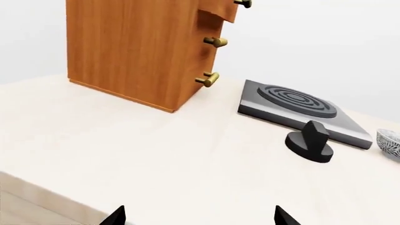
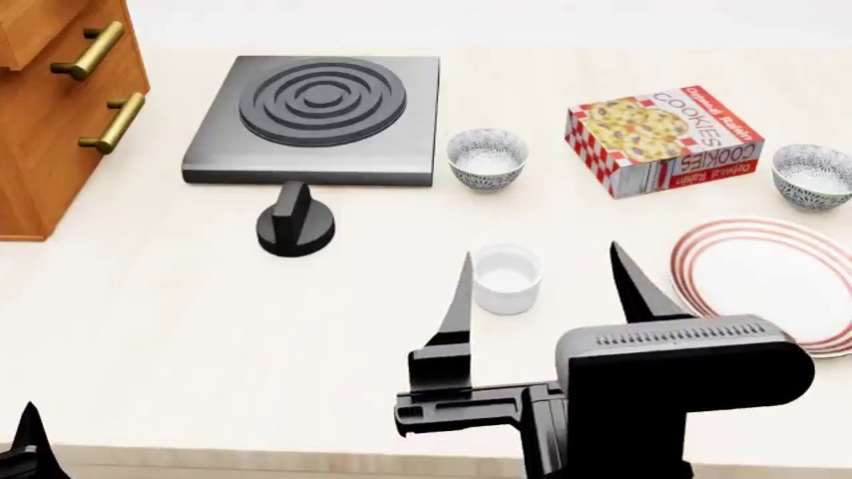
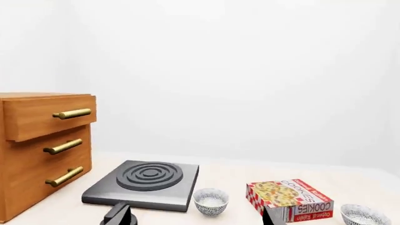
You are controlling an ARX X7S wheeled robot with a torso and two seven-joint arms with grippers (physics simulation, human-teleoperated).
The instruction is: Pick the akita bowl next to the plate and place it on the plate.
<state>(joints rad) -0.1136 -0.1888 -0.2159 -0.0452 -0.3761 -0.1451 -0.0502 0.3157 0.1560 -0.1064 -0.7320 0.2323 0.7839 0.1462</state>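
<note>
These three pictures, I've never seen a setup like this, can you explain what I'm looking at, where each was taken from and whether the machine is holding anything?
This is a simulated two-armed robot at a pale table. One picture looks down from its head; the other two come from cameras near each arm's end.

In the head view, the big black shape low in the picture is the right gripper, its jaws apart and holding nothing. Only a tip of the left gripper shows at the corner; its wrist view shows its jaws apart too, also holding nothing.

On the table: a wooden drawer cabinet, a grey hotplate with a black knob, a white cup, a cookie box, a red-ringed plate, and two speckled bowls. One bowl sits by the plate; the other bowl sits by the hotplate.
</note>
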